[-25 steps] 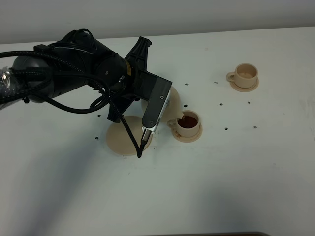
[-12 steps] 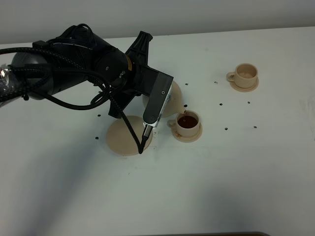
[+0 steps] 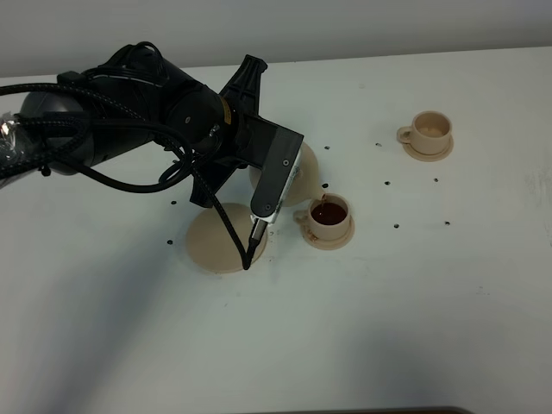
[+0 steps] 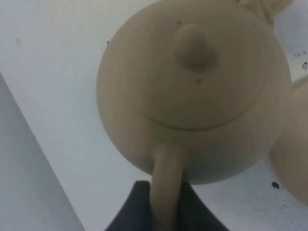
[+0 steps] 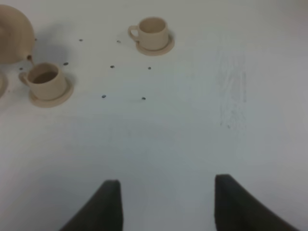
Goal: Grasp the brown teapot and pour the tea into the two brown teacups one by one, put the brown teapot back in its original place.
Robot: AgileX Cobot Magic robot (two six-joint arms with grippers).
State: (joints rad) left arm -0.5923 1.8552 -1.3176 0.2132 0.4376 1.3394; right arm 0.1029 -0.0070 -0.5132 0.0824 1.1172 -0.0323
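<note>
My left gripper (image 3: 274, 175) is shut on the loop handle of the brown teapot (image 3: 300, 171), which is tilted with its spout over the nearer teacup (image 3: 330, 216). That cup holds dark tea, and a thin stream falls into it. In the left wrist view the teapot (image 4: 192, 91) fills the frame, its handle pinched in the left gripper (image 4: 166, 209). The second teacup (image 3: 429, 131) stands on its saucer at the far right with no tea showing in it. The wide saucer (image 3: 214, 244) lies bare under the arm. My right gripper (image 5: 166, 207) is open over bare table.
Small dark specks dot the white table (image 3: 388, 302) around the cups. In the right wrist view the nearer teacup (image 5: 45, 81), the second teacup (image 5: 152, 32) and part of the teapot (image 5: 12, 33) lie far ahead. The black left arm (image 3: 112, 129) and its cables cover the table's left side.
A second ago the left arm shifted slightly up and right with the teapot. It has held still over the nearer cup since then.
</note>
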